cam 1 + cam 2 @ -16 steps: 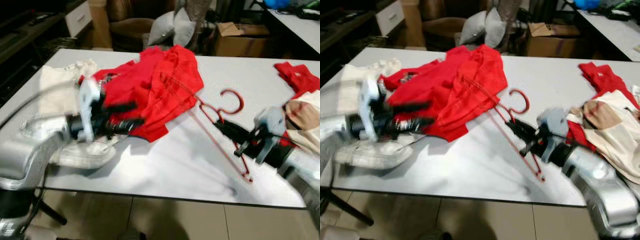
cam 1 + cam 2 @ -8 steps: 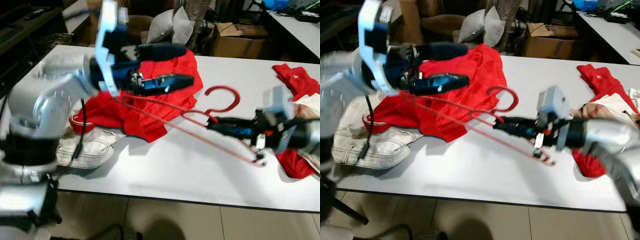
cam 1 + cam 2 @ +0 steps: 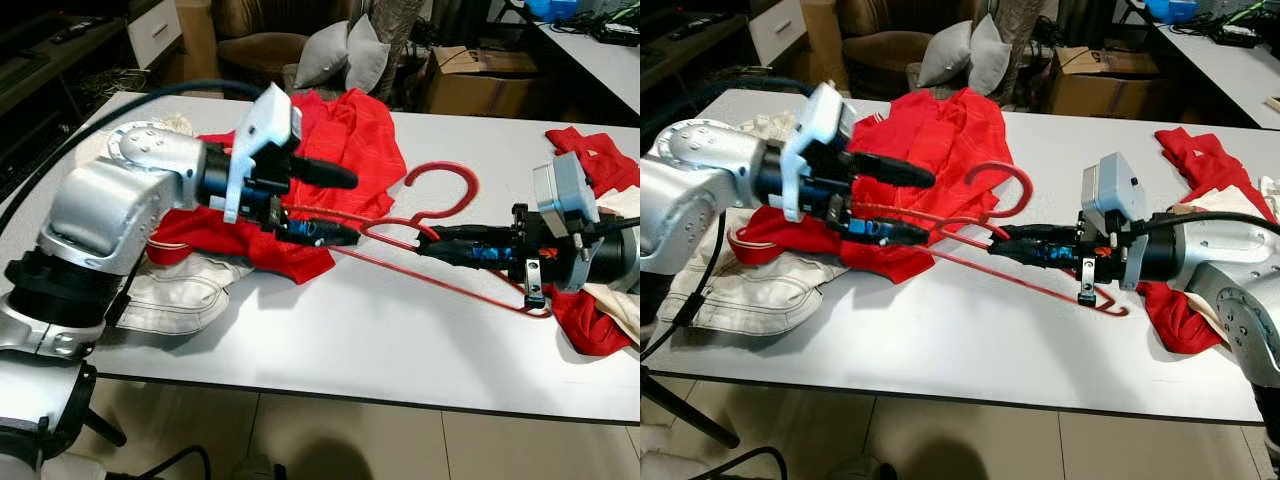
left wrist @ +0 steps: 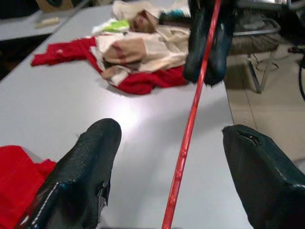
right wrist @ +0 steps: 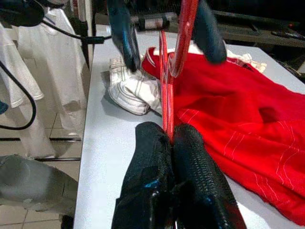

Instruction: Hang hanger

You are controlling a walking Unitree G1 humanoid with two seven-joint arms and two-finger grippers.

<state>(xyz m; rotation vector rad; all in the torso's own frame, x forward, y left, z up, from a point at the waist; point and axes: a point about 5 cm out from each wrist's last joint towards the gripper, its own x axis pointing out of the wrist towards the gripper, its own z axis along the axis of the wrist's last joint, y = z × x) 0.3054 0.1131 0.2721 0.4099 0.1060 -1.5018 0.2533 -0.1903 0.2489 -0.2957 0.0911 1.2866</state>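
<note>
Holding the hanger: the red hanger (image 3: 440, 215) was up off the white table (image 3: 350, 340), gripped near its neck, its hook curving upward above the table's middle.
Left of the hanger: the left gripper (image 3: 325, 205) reached in from the table's left side with its two black fingers spread apart, one above and one below the hanger's thin red bar; in the left wrist view the bar ran between the fingertips (image 4: 90, 167) with gaps on both sides, so nothing was clamped there.
Behind the left gripper: a red shirt (image 3: 345, 135) lay heaped on the table, with a pale garment (image 3: 180, 295) under its near edge, toward the table's left front.
Right of the hanger: the right gripper (image 3: 1015, 243) came from the table's right side, fingers pressed together on the wire just below the hook; the right wrist view showed the pads (image 5: 152, 157) pinching the red wire tight.
Far right of the hanger: more red and cream clothes (image 3: 600, 160) sat by the table's right edge.
Progress: picked up and steadied, judging by the grip; a clothes rack's rods could be seen beyond the table, but hanging seemed to be still ahead.
</note>
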